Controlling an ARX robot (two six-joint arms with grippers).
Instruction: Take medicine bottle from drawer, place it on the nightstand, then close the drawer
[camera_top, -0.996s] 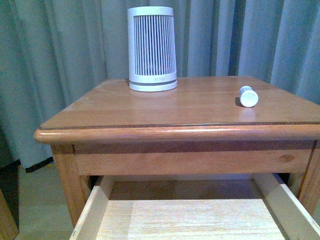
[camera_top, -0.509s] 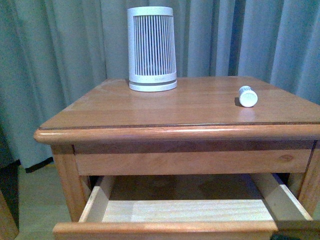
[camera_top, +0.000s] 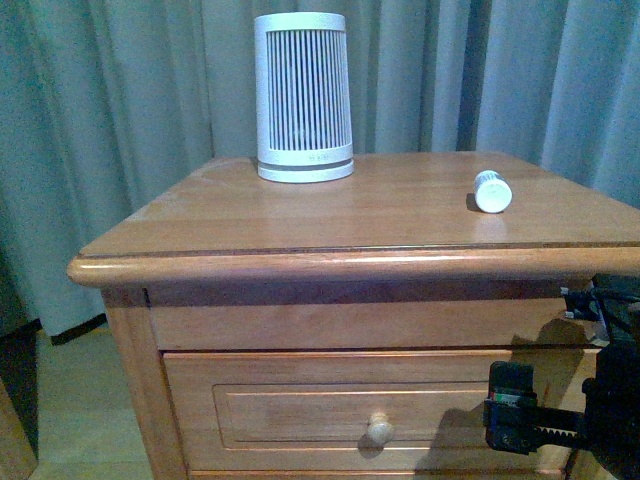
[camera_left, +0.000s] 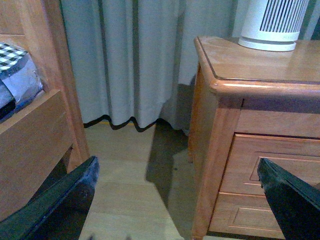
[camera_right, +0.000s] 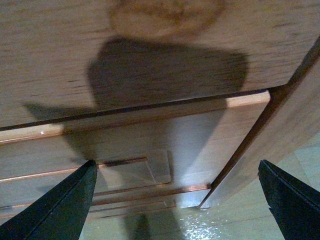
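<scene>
since half a second ago the drawer has gone from pulled out, its pale inside showing along the bottom of the frame, to flush with the nightstand front, knob at lower centre, and the right gripper has come into the lower right corner just beside the drawer face. the medicine bottle has hardly shifted; it lies on its side at the upper right of the frame, on the surface, well apart from the tall ribbed cylinder at upper centre.

judged from this, the bottle is out and set down and the closing step looks finished or all but finished. the next move calls only for checking that the drawer sits fully home and then drawing the right arm straight back without catching the knob.

in the right wrist view the fingers stand spread wide at both lower corners, released, nothing between them, the drawer panel close ahead. the left gripper likewise shows its fingers parted and unloaded, off beside the nightstand's corner.

the surface is smooth orange-brown wood with a rounded edge. grey curtains hang behind, reaching a pale wooden floor, and another wooden piece fills the left edge of the left wrist view.
</scene>
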